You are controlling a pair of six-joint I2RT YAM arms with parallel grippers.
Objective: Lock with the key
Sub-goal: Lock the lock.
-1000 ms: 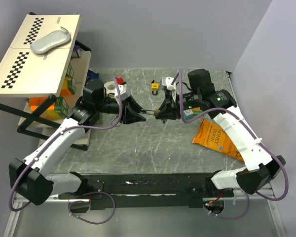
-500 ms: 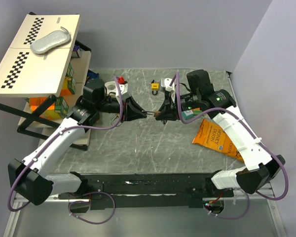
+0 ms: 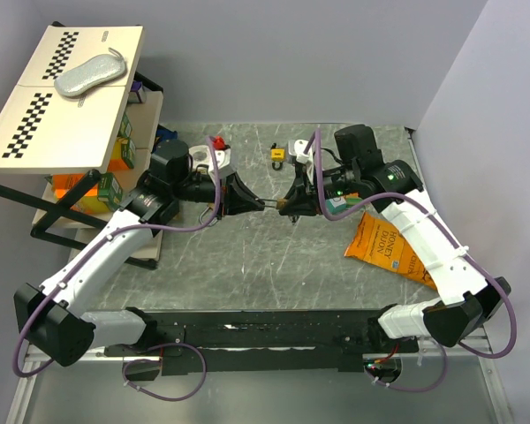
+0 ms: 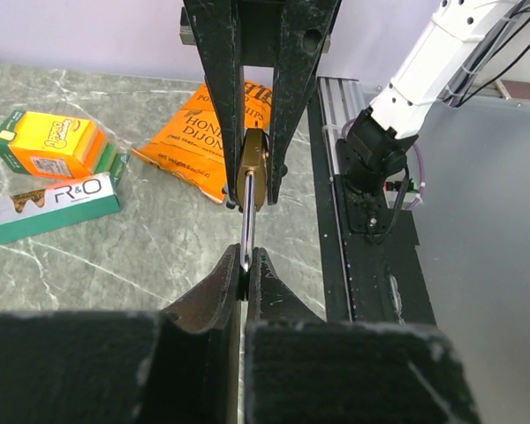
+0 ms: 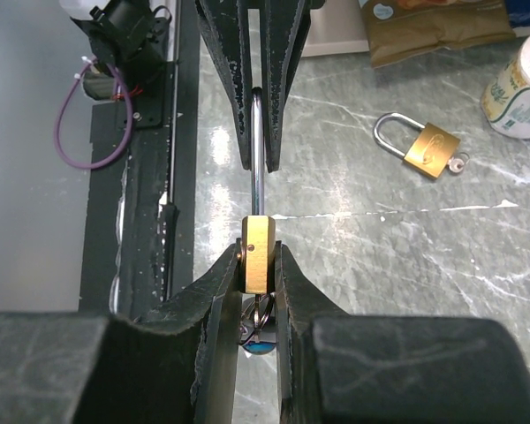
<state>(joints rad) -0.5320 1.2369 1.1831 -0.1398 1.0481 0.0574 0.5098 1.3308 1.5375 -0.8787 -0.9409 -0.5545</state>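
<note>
Both arms meet in the air over the table [image 3: 274,256]. Our right gripper [image 5: 259,265] is clamped tight on the brass body of the padlock [image 5: 259,250]. Our left gripper [image 4: 246,265] is pinched on its steel shackle [image 4: 246,225], fingers nearly touching. We see the key [image 5: 259,322], with something blue on it, hanging under the body between the right fingers. A second padlock [image 5: 429,147] lies on the table, well apart. An orange chip bag [image 3: 390,250] sits beside the right arm.
</note>
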